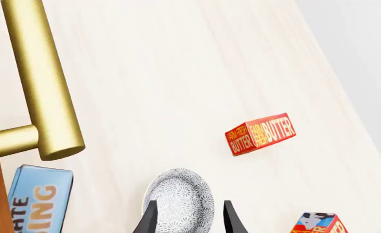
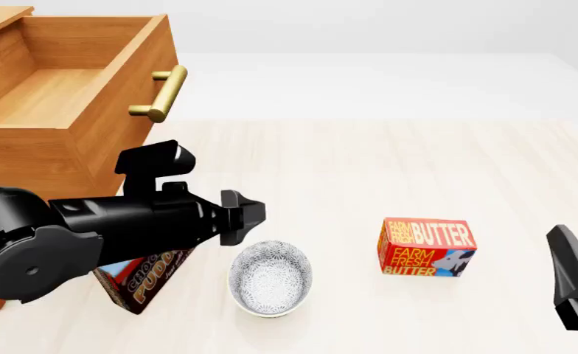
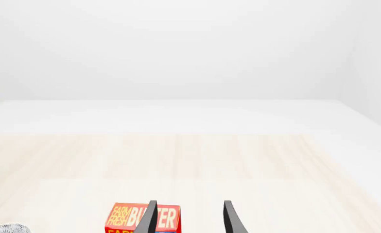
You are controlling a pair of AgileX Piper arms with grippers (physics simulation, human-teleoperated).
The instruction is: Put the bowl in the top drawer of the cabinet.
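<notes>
Bowl: your small round white bowl with the blue-grey speckled pattern sits on the pale wooden table, between the pudding box and the red butter box.
Left gripper: yours hangs just above the bowl's rim, fingers spread wide, holding nothing.
Top drawer: the light-brown wooden drawer with the brass bar handle is pulled open.
Right gripper: spread apart, empty, near the butter box.

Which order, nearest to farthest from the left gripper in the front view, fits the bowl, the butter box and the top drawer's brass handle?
Measured from the left gripper:
1. The bowl, just below its tip, on the near side.
2. The brass handle, up and to the left on the open top drawer.
3. The butter box, off to the right.
</notes>
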